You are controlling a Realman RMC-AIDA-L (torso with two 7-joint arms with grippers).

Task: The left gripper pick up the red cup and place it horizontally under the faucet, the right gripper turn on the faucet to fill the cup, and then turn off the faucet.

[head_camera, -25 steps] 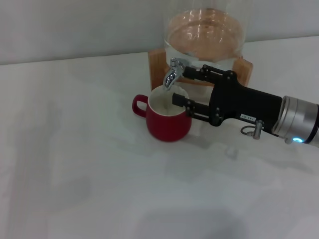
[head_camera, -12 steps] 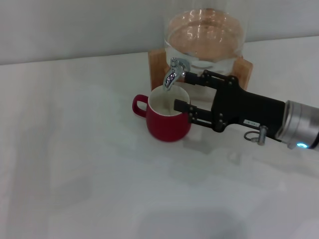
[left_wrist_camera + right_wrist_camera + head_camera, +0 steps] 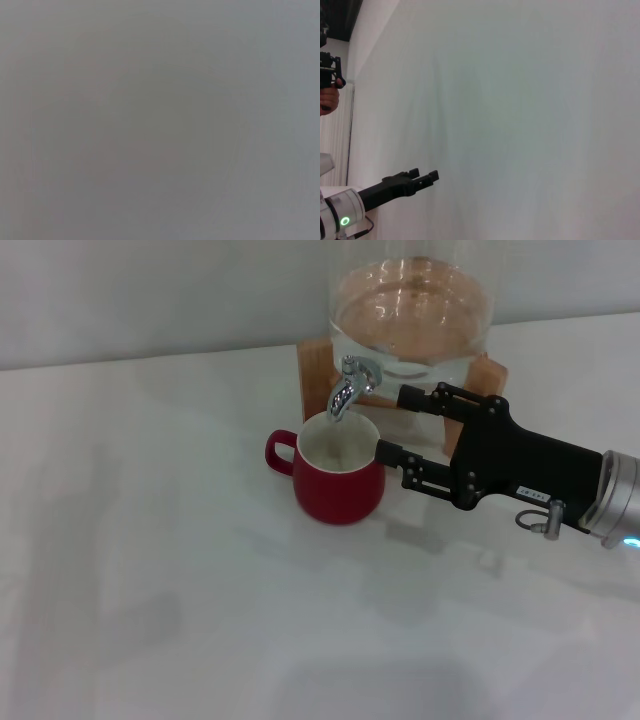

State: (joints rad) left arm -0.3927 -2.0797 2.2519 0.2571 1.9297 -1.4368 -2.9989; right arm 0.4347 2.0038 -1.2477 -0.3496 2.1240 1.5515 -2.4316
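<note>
Open-fingered and empty, the black jointed right gripper (image 3: 392,422) is seen centre-right — beside the glossy red ceramic cup (image 3: 338,476), under the chrome faucet (image 3: 350,385); closing the lever is judged next.

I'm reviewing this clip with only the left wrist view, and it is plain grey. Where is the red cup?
Observer: The red cup stands upright on the table, directly under the faucet spout.
Operator: Is the right gripper on the faucet?
Observer: No. The right gripper is open on the robot's right of the cup, with a gap to the faucet.
Operator: And the left gripper?
Observer: It is absent from the head view. The right wrist view shows the left gripper far off, holding nothing.
</note>
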